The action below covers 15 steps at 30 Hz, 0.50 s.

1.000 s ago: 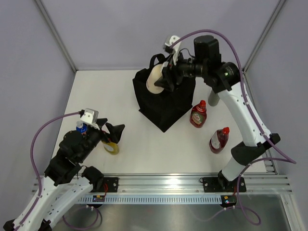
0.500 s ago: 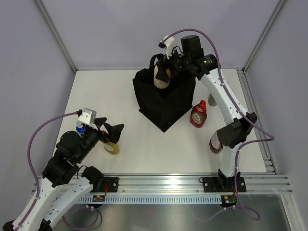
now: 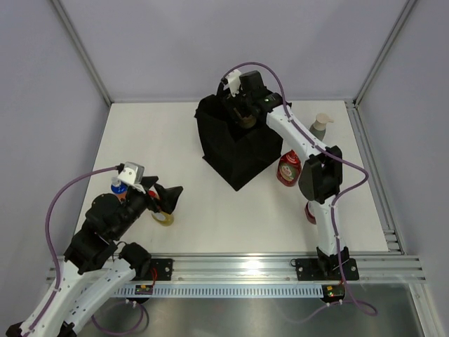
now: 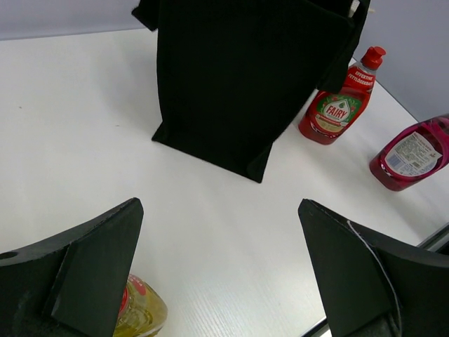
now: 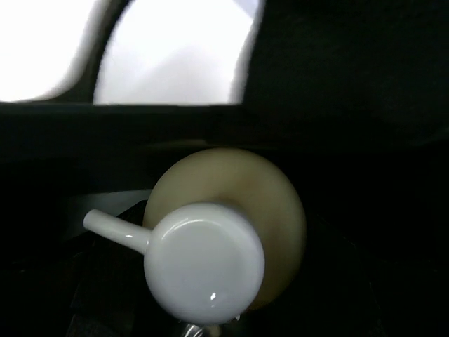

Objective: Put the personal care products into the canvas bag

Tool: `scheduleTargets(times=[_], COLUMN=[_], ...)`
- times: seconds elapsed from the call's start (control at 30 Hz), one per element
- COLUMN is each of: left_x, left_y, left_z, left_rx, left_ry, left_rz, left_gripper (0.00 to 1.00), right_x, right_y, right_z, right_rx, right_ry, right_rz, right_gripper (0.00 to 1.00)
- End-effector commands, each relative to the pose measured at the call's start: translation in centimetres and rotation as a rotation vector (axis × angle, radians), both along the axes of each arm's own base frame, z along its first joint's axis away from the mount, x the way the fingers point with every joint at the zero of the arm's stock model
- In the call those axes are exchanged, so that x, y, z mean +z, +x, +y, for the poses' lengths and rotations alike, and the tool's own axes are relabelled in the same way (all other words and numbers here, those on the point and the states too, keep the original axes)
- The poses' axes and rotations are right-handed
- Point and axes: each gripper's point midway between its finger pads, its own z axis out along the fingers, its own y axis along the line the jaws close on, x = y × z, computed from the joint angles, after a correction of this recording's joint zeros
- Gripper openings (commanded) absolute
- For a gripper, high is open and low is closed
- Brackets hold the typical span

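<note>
The black canvas bag (image 3: 235, 151) (image 4: 238, 77) stands at the back centre of the table. My right gripper (image 3: 243, 116) reaches down into its mouth, shut on the cream bottle (image 5: 277, 210) with the white pump head (image 5: 203, 270); the bag's dark inside surrounds it and hides the fingers. High over the table, my left gripper (image 3: 168, 200) (image 4: 219, 205) is open and holds nothing, with the yellow bottle (image 3: 163, 216) (image 4: 140, 309) lying below its left finger. Two dark red bottles (image 3: 289, 168) (image 4: 337, 109) (image 4: 414, 154) stand right of the bag.
A grey-green pump bottle (image 3: 320, 126) stands at the back right. A clear bottle with a blue cap (image 3: 118, 186) sits beside my left wrist. My right forearm (image 3: 319, 179) partly hides the nearer red bottle. Grey walls close the table on three sides.
My right arm has swung over and lowered the cream bottle from above the bag's rim into the bag, uncovering the grey-green pump bottle. The left arm has barely moved.
</note>
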Motion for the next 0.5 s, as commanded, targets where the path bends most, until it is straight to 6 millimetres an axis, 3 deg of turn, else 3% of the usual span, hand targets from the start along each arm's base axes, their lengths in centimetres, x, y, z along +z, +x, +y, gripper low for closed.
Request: scheduleTargets(times=[0.0,0.17,0.33,0.37,0.47], left_x=[0.8,0.7,1.5,1.7,1.8], left_y=[-0.3,-0.5,-0.9,-1.0,-1.3], left_z=[-0.6,-0.8,-0.8,-0.7,-0.6], left_rx=[-0.031,-0.039,-0.043,-0.043,-0.042], left_ry=[-0.044,-0.071,-0.098,-0.098,-0.107], left_rz=[-0.025,-0.011,-0.006,-0.007,-0.007], left_gripper=[0.99,0.99,0.99,0.99,0.99], right_x=[7.0,1.9,-1.6,-2.3,-2.8], right_y=[5.3,6.3,6.4,6.2,5.0], right_z=[-2.4,-1.6,-1.2,-1.4,-1.7], right_rx=[-0.219,-0.179,-0.133,-0.125,-0.084], right_ry=[0.033,-0.024,-0.088,-0.098,-0.079], right_rz=[-0.345,-0.288,-0.230,-0.209,-0.136], right_gripper=[0.00,0.03,0.34,0.54,0.99])
